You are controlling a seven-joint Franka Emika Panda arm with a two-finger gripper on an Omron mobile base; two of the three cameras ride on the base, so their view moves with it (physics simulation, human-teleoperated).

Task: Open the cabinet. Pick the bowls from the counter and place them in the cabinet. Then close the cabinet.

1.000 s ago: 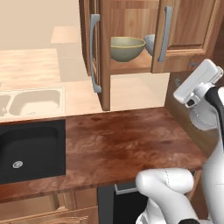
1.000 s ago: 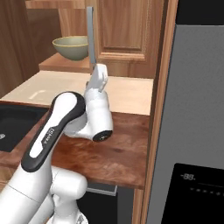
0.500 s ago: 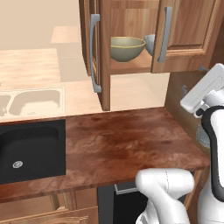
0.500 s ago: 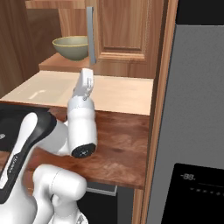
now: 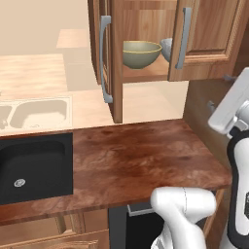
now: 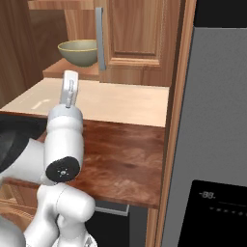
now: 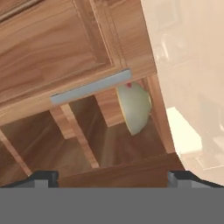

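Note:
The cabinet (image 5: 146, 73) hangs above the counter (image 5: 136, 155) with the left door (image 5: 104, 58) swung wide and the right one (image 5: 206, 39) shut. Both bowls sit on its shelf: the olive-yellow bowl (image 5: 141, 53) (image 6: 79, 52) (image 7: 133, 107) and, half hidden behind the right door, the white-grey bowl (image 5: 167, 47). My gripper (image 5: 219, 91) (image 6: 70, 79) (image 7: 112, 177) hovers in front of the cabinet and below the right door, open with nothing between its fingers. In the hand view, which is rolled, the right door's grey handle (image 7: 89, 87) lies ahead of it.
A black sink (image 5: 34, 165) is set in the counter's left end. Behind it lies a paler countertop with a beige sink (image 5: 34, 112). A tall grey fridge (image 6: 217, 120) with a wooden side panel bounds the counter on the right.
My arm has swung right and back from the cabinet front, carrying the hand lower and to the right. The jaws stayed open. Doors and bowls have not moved.

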